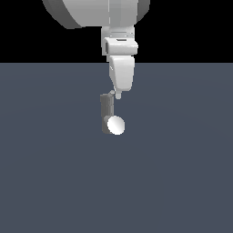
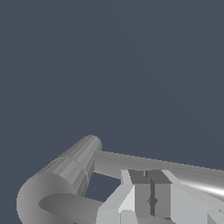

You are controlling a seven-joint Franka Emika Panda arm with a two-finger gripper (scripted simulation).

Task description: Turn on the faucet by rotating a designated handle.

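You see the flat dark grey floor (image 1: 54, 182) filling the lower part of the exterior view, with black above it. The white robot arm (image 1: 119, 45) comes down from the top centre of that frame. Below it, a little above the frame's middle, stands the faucet (image 1: 107, 111), a short grey upright cylinder whose spout ends in a bright white round face at its lower right. The gripper (image 1: 118, 96) hangs with its tip at the top of the faucet, just on the exterior view's right of the cylinder.

In the wrist view the faucet (image 2: 65, 179) lies in the lower left of the frame, and the handle (image 2: 148, 165) runs from it as a long pale bar toward the right edge. The fingers (image 2: 151, 197) appear at the bottom centre, pressed close together with no visible gap, right against the handle. You cannot tell whether they truly touch it or only stand in front of it.
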